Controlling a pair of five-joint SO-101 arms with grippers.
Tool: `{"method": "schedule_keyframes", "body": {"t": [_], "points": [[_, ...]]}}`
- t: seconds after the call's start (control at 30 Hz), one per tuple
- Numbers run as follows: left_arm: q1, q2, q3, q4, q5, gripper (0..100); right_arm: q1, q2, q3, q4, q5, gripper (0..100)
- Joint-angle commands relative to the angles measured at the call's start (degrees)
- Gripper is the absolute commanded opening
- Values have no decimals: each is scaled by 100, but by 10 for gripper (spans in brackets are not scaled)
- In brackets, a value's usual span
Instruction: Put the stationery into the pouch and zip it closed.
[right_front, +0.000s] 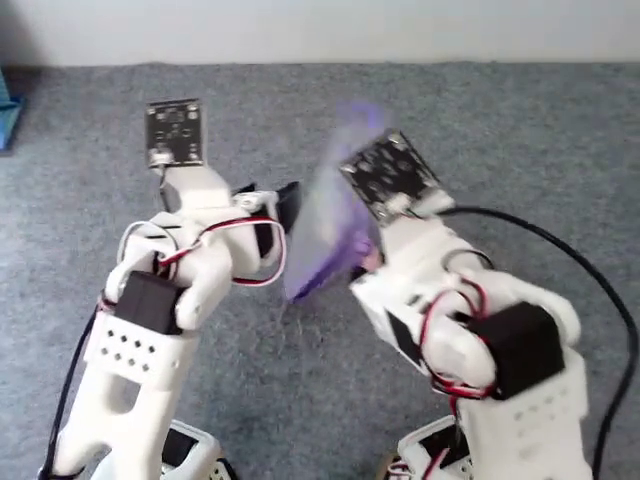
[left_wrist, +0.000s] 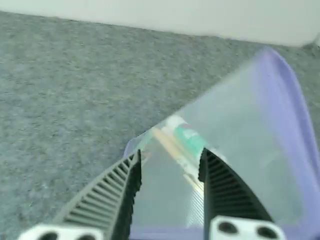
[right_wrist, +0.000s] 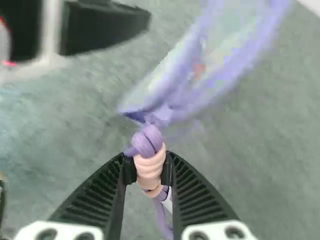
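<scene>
The left arm (right_front: 150, 330) rises from its base at the near edge, leans forward and bends at the wrist towards the middle. The right arm (right_front: 480, 350) stands beside it, leaning forward and inward. Their wrists end near each other, with little room in between.

The right gripper (right_wrist: 148, 160) has its fingers pressed tight on a cord (right_wrist: 148, 145), a purple and pink coil tied to a corner of the pouch (right_wrist: 220, 55). From that corner the pouch stretches away from the fingers, blurred.

The left gripper (left_wrist: 170, 155) has its fingers apart, and the pouch's clear face (left_wrist: 250, 135) shows through the gap. I cannot tell whether either finger touches it. In the right wrist view one of the left arm's black fingers (right_wrist: 105, 22) sits just beside the pouch, with a strip of grey between them.

The pouch (right_front: 335, 215) is clear plastic with purple edging and stands tilted between the two wrists. Whether a corner rests on the surface is unclear. The stationery (left_wrist: 186, 137) lies inside it as green and tan shapes near one corner.

The grey table (right_front: 520, 130) spreads wide on the outer side of each arm. It runs on past the pouch to a pale wall (right_front: 320, 30).
</scene>
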Motion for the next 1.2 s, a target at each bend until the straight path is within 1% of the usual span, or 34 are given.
{"method": "schedule_keyframes", "body": {"t": [0.0,0.13,0.3,0.4,0.5,0.57,0.67,0.8,0.93,1.07,1.17], "points": [[308,-70,-356,299,-167,180,725,-857,642,-514,360,8],[457,-378,-356,914,-193,185,1218,-1640,1495,-1103,668,8],[475,-985,-356,1538,-677,189,1262,-2237,1916,-1516,651,8],[835,-1327,-330,2119,-1081,258,1270,-2290,1960,-1763,642,8],[1204,-1477,-312,2356,-941,361,1262,-2281,1960,-1912,580,8],[1301,-1424,-303,2347,-782,397,1244,-2273,1960,-1974,360,8],[1327,-1310,-330,2295,-703,400,1130,-2273,1952,-1974,114,8],[1345,-1160,-303,1960,-695,400,760,-2290,1952,-1965,88,8],[1398,-818,-295,1451,-695,379,655,-2273,1969,-1974,79,8],[1881,-431,-295,1336,-668,355,655,-2273,1969,-1974,79,8],[2180,-176,-295,1178,-378,353,655,-2273,1969,-1974,88,8]]}}
